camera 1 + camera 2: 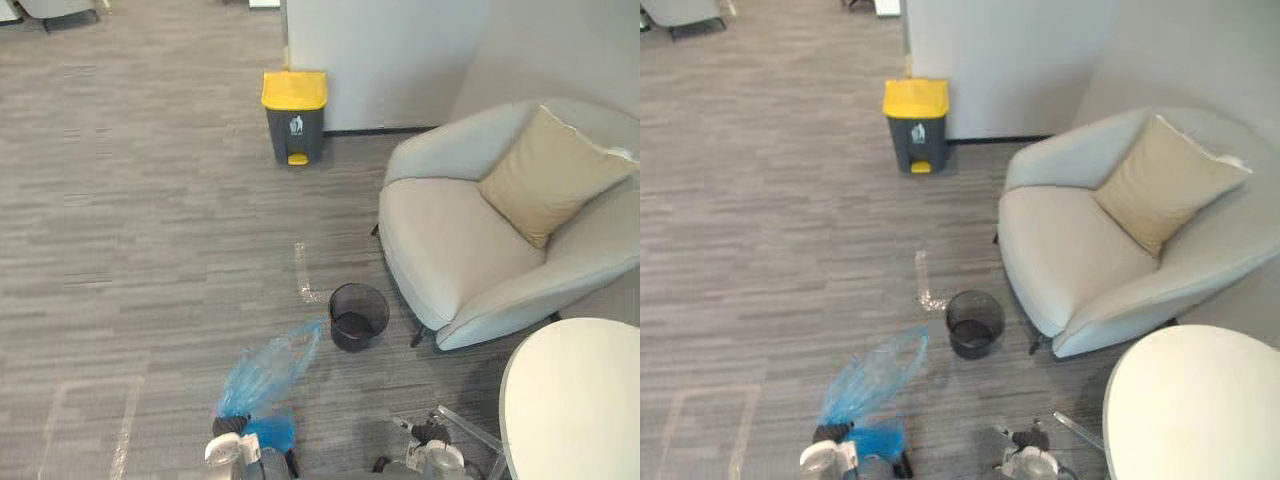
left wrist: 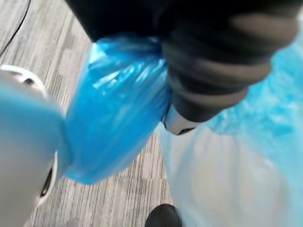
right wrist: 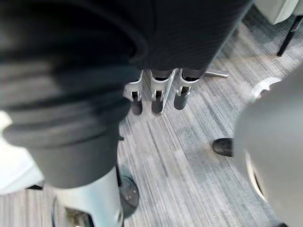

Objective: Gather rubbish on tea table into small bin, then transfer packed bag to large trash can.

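Observation:
My left hand (image 1: 231, 427) is low at the front, shut on the bunched neck of a blue plastic bag (image 1: 268, 368). The bag hangs just above the carpet. In the left wrist view the blue bag (image 2: 117, 118) bulges out from under the hand's dark cover (image 2: 213, 61). The small black mesh bin (image 1: 358, 315) stands on the carpet just beyond the bag, without a liner. The large grey trash can with a yellow lid (image 1: 294, 115) stands far ahead against the wall. My right hand (image 3: 156, 92) hangs with relaxed fingers, holding nothing.
A light armchair (image 1: 455, 250) with a tan cushion (image 1: 548, 175) stands to the right of the small bin. The round white tea table (image 1: 575, 400) is at the lower right. Tape marks (image 1: 305, 272) lie on the carpet between the two bins.

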Available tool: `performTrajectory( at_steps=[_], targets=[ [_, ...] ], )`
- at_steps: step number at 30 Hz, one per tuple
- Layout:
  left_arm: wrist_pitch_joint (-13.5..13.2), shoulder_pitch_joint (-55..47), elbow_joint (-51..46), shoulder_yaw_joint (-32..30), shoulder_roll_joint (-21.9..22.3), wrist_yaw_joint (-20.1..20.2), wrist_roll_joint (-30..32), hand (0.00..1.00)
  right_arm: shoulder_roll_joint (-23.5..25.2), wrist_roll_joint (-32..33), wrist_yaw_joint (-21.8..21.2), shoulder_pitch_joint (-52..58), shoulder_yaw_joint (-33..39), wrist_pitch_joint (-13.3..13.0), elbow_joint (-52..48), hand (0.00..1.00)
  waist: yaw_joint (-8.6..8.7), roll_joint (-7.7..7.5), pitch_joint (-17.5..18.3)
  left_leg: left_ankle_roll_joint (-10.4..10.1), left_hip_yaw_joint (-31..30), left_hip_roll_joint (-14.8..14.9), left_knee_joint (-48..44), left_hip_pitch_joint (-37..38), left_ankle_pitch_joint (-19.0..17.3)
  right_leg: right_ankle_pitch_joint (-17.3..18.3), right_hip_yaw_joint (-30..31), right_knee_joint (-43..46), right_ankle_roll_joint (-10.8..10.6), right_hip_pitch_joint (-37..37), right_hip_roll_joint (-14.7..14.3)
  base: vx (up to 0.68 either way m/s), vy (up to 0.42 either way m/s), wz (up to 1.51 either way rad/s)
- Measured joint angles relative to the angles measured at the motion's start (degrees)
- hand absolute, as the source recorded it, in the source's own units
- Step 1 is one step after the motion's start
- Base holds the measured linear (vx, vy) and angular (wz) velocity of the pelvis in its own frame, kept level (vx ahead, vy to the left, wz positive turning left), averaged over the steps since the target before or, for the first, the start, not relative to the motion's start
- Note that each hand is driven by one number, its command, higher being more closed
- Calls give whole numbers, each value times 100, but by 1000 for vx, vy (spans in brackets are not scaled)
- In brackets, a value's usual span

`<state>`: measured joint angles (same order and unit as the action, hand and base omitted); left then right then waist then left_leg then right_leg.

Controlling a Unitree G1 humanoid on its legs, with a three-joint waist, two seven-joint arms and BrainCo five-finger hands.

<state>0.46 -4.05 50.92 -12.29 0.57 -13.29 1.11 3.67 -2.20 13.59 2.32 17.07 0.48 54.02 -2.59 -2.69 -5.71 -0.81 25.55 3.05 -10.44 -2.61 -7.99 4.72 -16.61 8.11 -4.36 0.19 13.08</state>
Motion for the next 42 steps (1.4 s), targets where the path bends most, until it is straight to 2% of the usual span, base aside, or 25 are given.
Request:
performTrajectory(
  at_steps=[6, 8, 13, 15, 16, 17, 18, 19, 22, 25, 26, 27, 28, 29, 30, 31, 32, 33, 35, 37, 38, 39, 40, 41, 42],
  targets=[
    [-2, -1, 264, 4, -102, 6, 96, 100, 6, -4, -5, -32, 120, -4, 198, 0, 13, -24, 126, 12, -206, -300, 971, 217, 565, -119, 2, -262, -17, 12, -8, -23, 33, 19],
    [0, -10, 415, 3, -176, 7, 104, 100, 18, -7, -7, -68, 257, -2, 221, 0, 11, 7, 132, 14, -294, -454, 1663, 477, 959, 2, -56, -273, -168, 7, -9, -23, -17, 15],
    [-2, -13, 486, 3, -229, 7, 102, 100, 8, -17, -5, -127, 358, 4, 329, 0, -33, -46, 113, 57, -559, -541, 1677, 469, 929, 185, -289, -203, -242, 117, 121, 36, 8, 30],
    [-6, -7, 483, 3, -250, 6, 102, 100, 7, -21, -6, -171, 418, 1, 315, 0, -60, -132, 84, 125, -606, -704, 1645, 456, 735, 313, -427, -12, -288, 145, 331, 136, 112, 37],
    [-3, -9, 486, 4, -188, 6, 101, 100, -23, -18, -12, -162, 415, 1, 300, 0, -37, -92, 33, 188, -912, -774, 1649, 489, 583, 403, -349, 694, -5, 42, 450, 111, 69, 42],
    [-2, -15, 485, 6, -170, 7, 101, 100, -24, -17, -12, -153, 415, 2, 294, 0, -25, -48, 24, 232, -987, -755, 1595, 475, 546, 349, -235, 1000, 125, -86, 464, 172, 124, 80],
    [-7, 7, 459, 55, -160, 7, 101, 100, -47, -14, -13, -135, 393, -12, 142, 0, 68, 97, -17, 305, -1246, -624, 1338, 467, 400, 53, 300, 1992, 523, -534, 370, 156, 101, 78],
    [-4, -7, 457, 59, -160, 7, 102, 100, -84, -7, -11, -137, 378, -28, 93, 0, 86, 151, -21, 327, -1390, -526, 1188, 467, 286, 140, 576, 2262, 437, -718, 231, 216, 103, 82],
    [2, 3, 416, 41, -238, 2, 102, 100, 25, -6, -7, -124, 335, -29, 103, 0, 58, 23, -71, 398, -1837, -335, 878, 568, -37, 891, 820, 2685, 195, -1200, -444, 291, 20, 61],
    [7, 72, 415, 29, -189, 3, 101, 100, 21, -2, -5, -121, 432, -57, 75, 0, 100, 19, -94, 349, -2056, -351, 759, 921, -345, 953, 746, 2441, 159, -1711, -887, 437, -4, 57],
    [6, 86, 416, 29, -176, 5, 101, 100, 22, -4, -4, -120, 463, -60, 76, 0, 114, 19, -94, 328, -2115, -375, 766, 952, -383, 929, 744, 2368, 205, -1724, -929, 446, -37, 78],
    [5, 120, 417, 28, -114, 13, 101, 100, 27, -6, -3, -124, 534, -59, 71, 0, 201, 18, -92, 290, -2324, -445, 768, 1175, -555, 820, 718, 2182, 393, -1805, -987, 474, -52, 80],
    [3, 119, 414, 25, -74, 16, 101, 100, 26, -5, -2, -121, 552, -58, 68, 0, 238, 20, -82, 242, -2408, -472, 754, 1301, -639, 735, 668, 2055, 457, -1799, -1009, 685, -88, 114],
    [-2, 91, 398, -41, -37, 27, 107, 100, 41, -11, -8, -91, 561, -43, 98, 0, 263, -87, 11, 80, -2471, -536, 453, 1408, -846, 471, 533, 1680, 683, -1697, -1018, 621, -86, 79],
    [10, 123, 385, -45, 39, 27, 103, 100, 14, -15, -14, -95, 560, -28, 95, 0, 250, 67, 39, -65, -2416, -391, -99, 1229, -1007, 532, 396, 1659, 668, -1550, -1047, 742, -92, 77],
    [5, 168, 357, -117, 108, 61, 103, 100, -7, -15, -2, -106, 513, -36, 44, 0, 260, 225, 49, -324, -2249, -270, -1575, 574, -1054, 526, 328, 1418, 696, -1287, -1106, 487, -60, 34],
    [5, 175, 354, -160, 144, 86, 103, 100, -26, -15, -2, -109, 494, -38, 37, 0, 254, 274, 51, -432, -2182, -224, -2026, 378, -985, 528, 333, 1323, 700, -1164, -1150, 648, -61, 17],
    [5, 171, 263, -262, 248, 118, 97, 100, -44, -9, -2, -170, 364, 3, 43, 0, 206, 391, -21, -614, -1899, 68, -3506, -188, -711, 587, 479, 894, 781, -651, -1280, 633, -39, -16],
    [15, 204, 161, -311, 254, 120, 96, 100, 33, 8, -3, -272, 286, 45, 71, 0, 164, 368, -181, -120, -1429, 358, -4254, -588, -1018, 631, 785, 448, 851, 156, -1315, 614, 16, -29],
    [-8, 243, 17, -287, 267, 122, 96, 100, 78, 13, -4, -403, 283, 68, 76, 0, 57, 255, -254, 23, -1153, 418, -3941, -987, -1218, 642, 944, 429, 868, 476, -1163, 451, 90, -49],
    [-10, 263, -65, -250, 279, 121, 96, 100, 76, 13, 2, -458, 298, 66, 72, 0, 28, 209, -281, 14, -1049, 433, -3234, -1264, -1222, 657, 1015, 557, 842, 569, -1007, 414, 137, -61],
    [-14, 262, -97, -245, 290, 121, 96, 100, 75, 13, 6, -477, 300, 64, 67, 0, 22, 207, -283, 26, -1076, 431, -2828, -1381, -1150, 694, 1077, 655, 780, 585, -935, 403, 200, -65],
    [-21, 262, -100, -232, 308, 116, 96, 100, 78, 13, 7, -442, 298, 58, 65, 0, -14, 263, -240, -4, -1327, 442, -1827, -1534, -599, 853, 1212, 859, 515, 608, -860, 499, 314, -79],
    [-19, 271, -53, -207, 335, 119, 89, 100, 60, 18, 0, -392, 278, 64, 100, 0, -70, 375, -187, -112, -1541, 499, -1310, -1536, 360, 1110, 1413, 988, 132, 645, -842, 418, 270, -72],
    [-12, 328, -17, -246, 281, 113, 91, 100, 10, 22, -28, -379, 180, 105, 152, 0, -75, 236, -163, -83, -1483, 353, -1395, -1515, 281, 1167, 1507, 1011, 82, 678, -673, 513, 340, -39]
  ],
)
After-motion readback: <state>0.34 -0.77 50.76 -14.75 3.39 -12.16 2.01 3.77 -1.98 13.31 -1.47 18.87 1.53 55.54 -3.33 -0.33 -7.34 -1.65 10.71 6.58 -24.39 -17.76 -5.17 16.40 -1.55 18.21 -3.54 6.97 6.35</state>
